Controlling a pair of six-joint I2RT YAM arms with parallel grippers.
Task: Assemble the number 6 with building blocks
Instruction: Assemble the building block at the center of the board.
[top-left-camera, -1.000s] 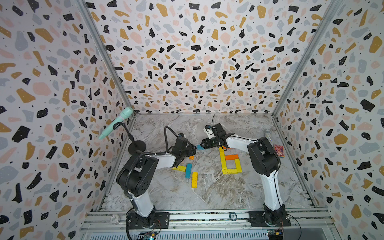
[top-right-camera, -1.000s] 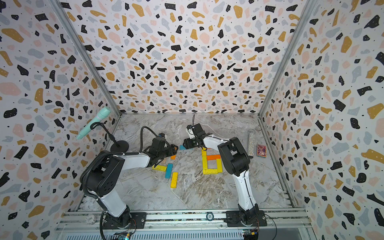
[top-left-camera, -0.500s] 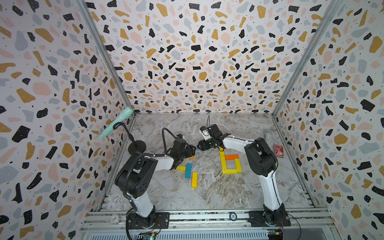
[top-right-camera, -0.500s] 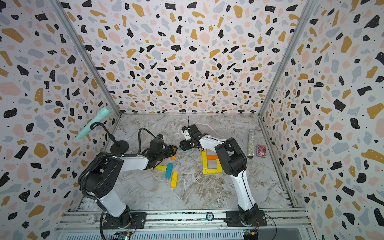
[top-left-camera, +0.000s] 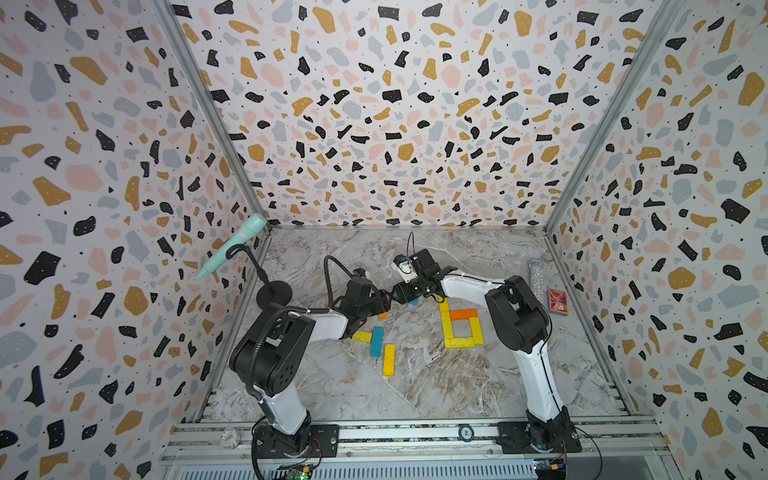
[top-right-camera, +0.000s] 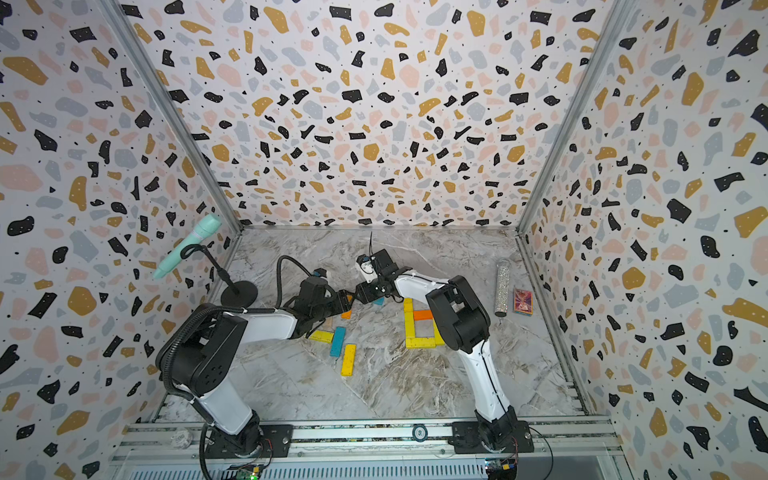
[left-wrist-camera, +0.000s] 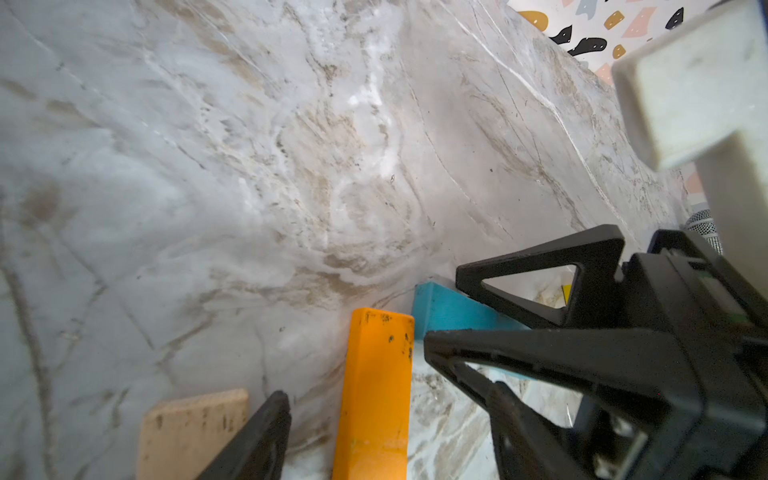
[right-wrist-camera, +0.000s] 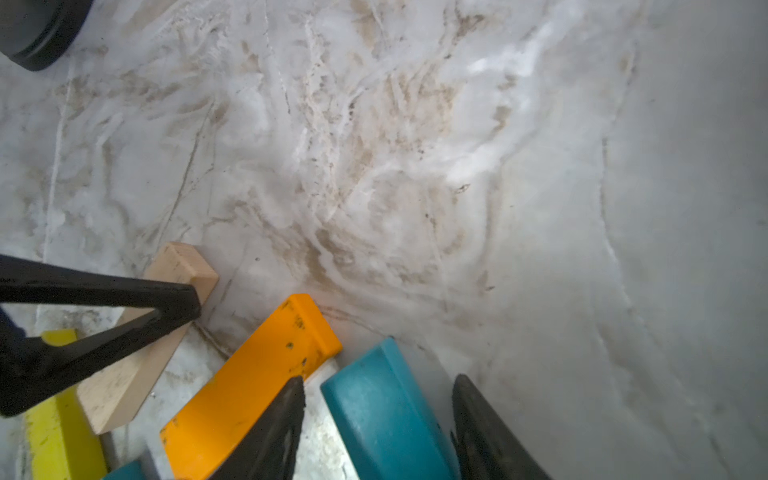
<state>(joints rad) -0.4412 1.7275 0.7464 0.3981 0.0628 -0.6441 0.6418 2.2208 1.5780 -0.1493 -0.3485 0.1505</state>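
The marble counter (top-left-camera: 415, 386) carries two arms that reach inward until they nearly meet: the left arm (top-left-camera: 270, 353) and the right arm (top-left-camera: 515, 316). A mint microphone (top-left-camera: 232, 245) stands at the left wall. The number 6 (top-left-camera: 446, 328) lies half built beside the right arm's elbow, with yellow planks and an orange bar closing its square loop. A glitter tube (top-left-camera: 537, 278) and a red card box (top-left-camera: 558, 301) lie by the right wall. Loose building blocks (top-left-camera: 377, 340) lie well left of the 6.

The left pincer (left-wrist-camera: 388, 392) is spread wide around an orange block (left-wrist-camera: 374, 395) without touching it, and a pale wood block (right-wrist-camera: 137, 374) lies beside them. The right pincer (right-wrist-camera: 378, 386) straddles a teal block (right-wrist-camera: 382, 415), with a sliver of counter showing at one finger.
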